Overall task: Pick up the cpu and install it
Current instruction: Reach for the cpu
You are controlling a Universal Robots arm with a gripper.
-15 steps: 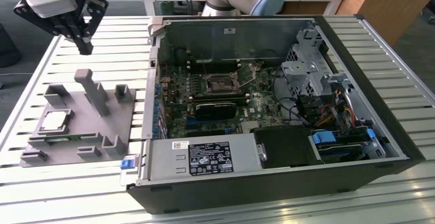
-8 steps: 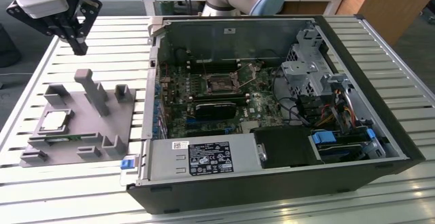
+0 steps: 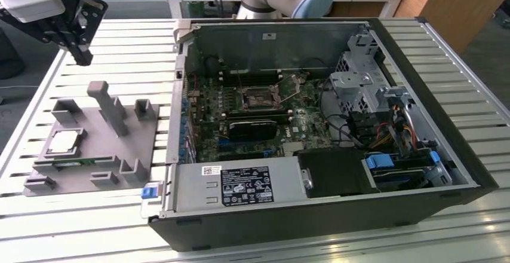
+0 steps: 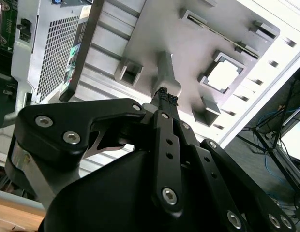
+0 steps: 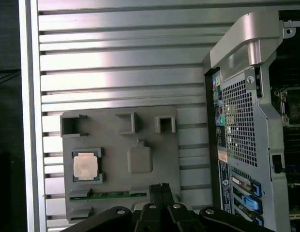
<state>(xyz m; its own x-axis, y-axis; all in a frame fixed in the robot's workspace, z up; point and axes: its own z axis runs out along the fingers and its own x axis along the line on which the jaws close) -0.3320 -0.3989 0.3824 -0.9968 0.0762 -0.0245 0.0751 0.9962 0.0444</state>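
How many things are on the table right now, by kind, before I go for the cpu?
cpu: 1
memory stick: 1
grey holder: 1
computer case: 1
Total: 4

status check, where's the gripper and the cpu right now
Gripper shut, empty, raised above the table. Cpu lying in the grey holder, not gripped. Upright post stands beside it.
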